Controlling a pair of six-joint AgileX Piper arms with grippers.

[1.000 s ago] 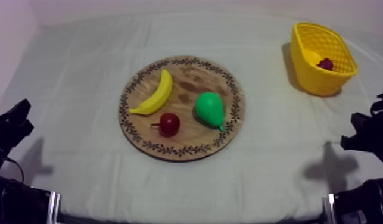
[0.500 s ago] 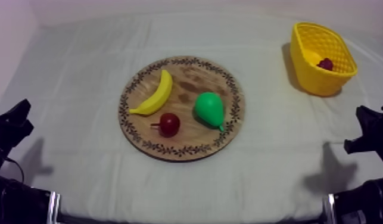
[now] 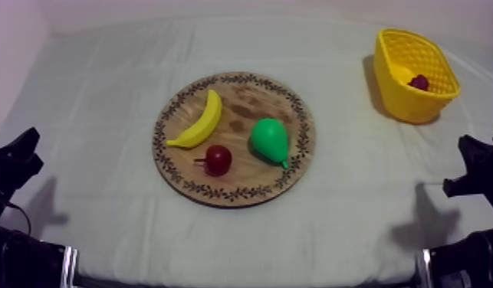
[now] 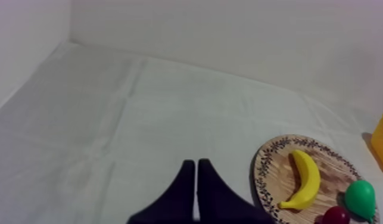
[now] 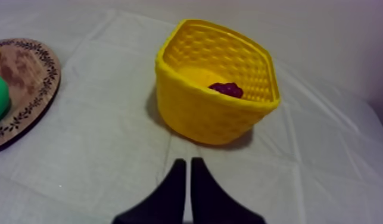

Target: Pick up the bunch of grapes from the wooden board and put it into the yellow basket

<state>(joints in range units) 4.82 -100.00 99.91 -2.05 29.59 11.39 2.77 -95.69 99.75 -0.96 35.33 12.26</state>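
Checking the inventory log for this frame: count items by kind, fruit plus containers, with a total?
banana: 1
pear: 1
small red fruit: 1
bunch of grapes (inside the basket): 1
wooden board: 1
yellow basket: 1
Total: 6

We see a matt grey-white cloth [image 3: 103,92], softly creased. The board [image 3: 245,99] is wood, brown grain with darker stains and little shine. The basket [image 5: 199,119] looks like moulded yellow plastic, its walls dimpled in a woven pattern. The banana [image 3: 201,120], pear [image 3: 267,139] and small red fruit [image 3: 218,159] look smooth – the pear and the red one with a faint sheen. The grapes [image 5: 228,89] look dark, bumpy and dull.
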